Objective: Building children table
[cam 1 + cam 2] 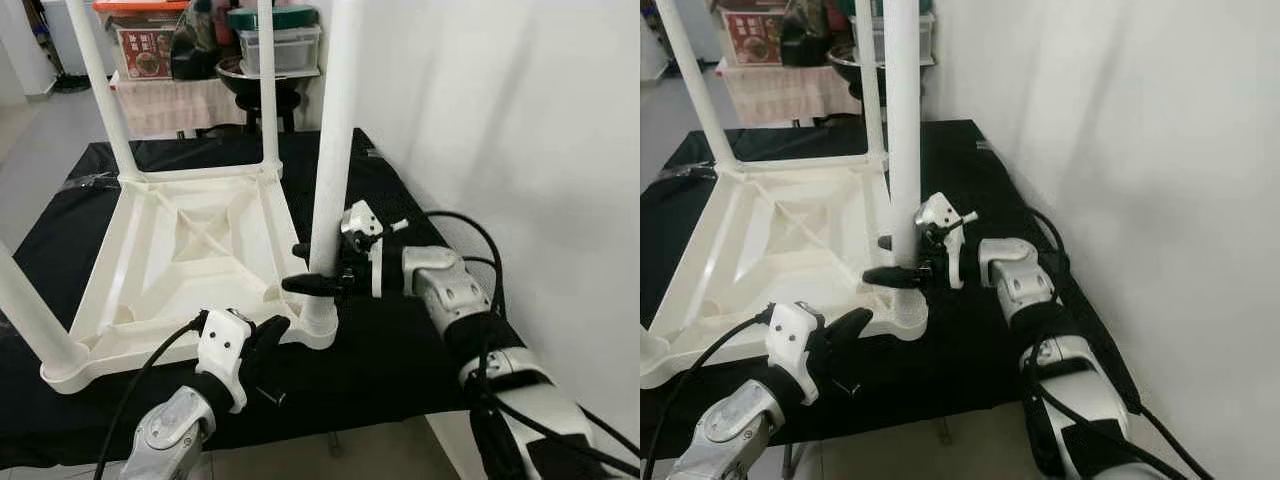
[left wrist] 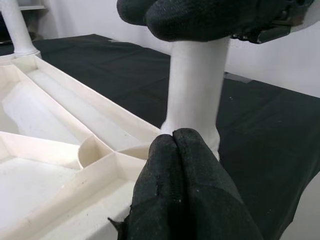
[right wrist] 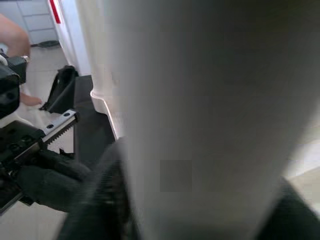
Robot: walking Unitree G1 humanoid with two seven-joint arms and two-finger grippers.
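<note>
Left gripper [image 1: 268, 338], fingers pressed together and empty, sits beside the table [image 1: 190, 250] corner; right gripper [image 1: 318, 268] clamps the upright leg [image 1: 335, 130] just above its socket.

white plastic table [image 1: 180, 250] | upside down on black cloth | legs [image 1: 335, 150] upright

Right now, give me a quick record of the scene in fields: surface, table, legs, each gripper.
surface: black cloth over a worktop, white wall on the robot's right
table: white plastic tabletop, lying upside down on the cloth
legs: white legs stand upright in its corners
near-right leg: seated in its corner socket
right gripper: fingers closed around that leg, low, just above the socket
left gripper: fingers shut, at the tabletop's near-right corner beside the socket
</note>
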